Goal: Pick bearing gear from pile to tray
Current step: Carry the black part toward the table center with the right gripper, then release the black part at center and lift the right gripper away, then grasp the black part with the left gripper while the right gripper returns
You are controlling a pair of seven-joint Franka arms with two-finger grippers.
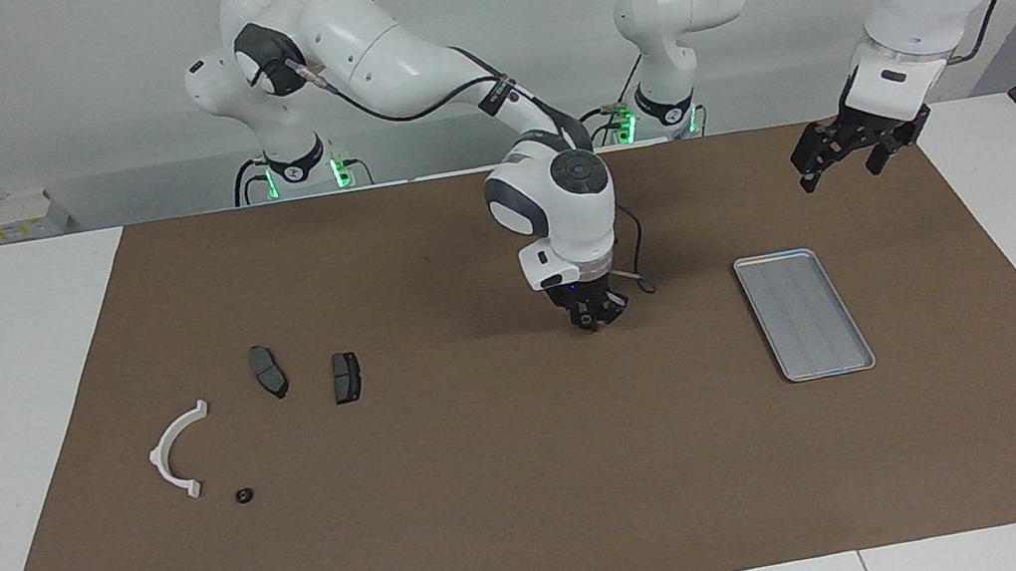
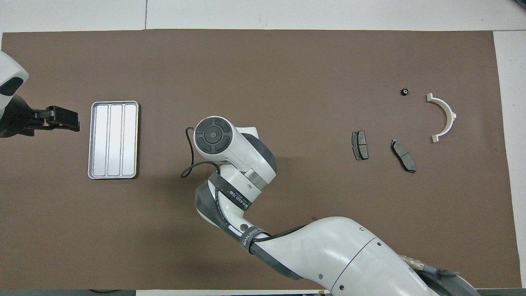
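Observation:
My right gripper [image 1: 594,318] hangs over the middle of the brown mat, between the pile and the tray [image 1: 804,312]. It is shut on a small dark piece, the bearing gear, which barely shows between the black fingertips. In the overhead view its own wrist hides it. The pile lies toward the right arm's end: a white half-ring bracket [image 1: 159,457], two dark brake pads [image 1: 268,372] [image 1: 346,377] and one small black round piece [image 1: 243,495]. The silver tray [image 2: 113,139] holds nothing. My left gripper [image 1: 844,163] waits open, up in the air beside the tray.
The brown mat [image 1: 540,502] covers most of the white table. A loose black cable [image 2: 188,164] loops off the right wrist. Bare mat stretches between the tray and the brake pads [image 2: 360,145].

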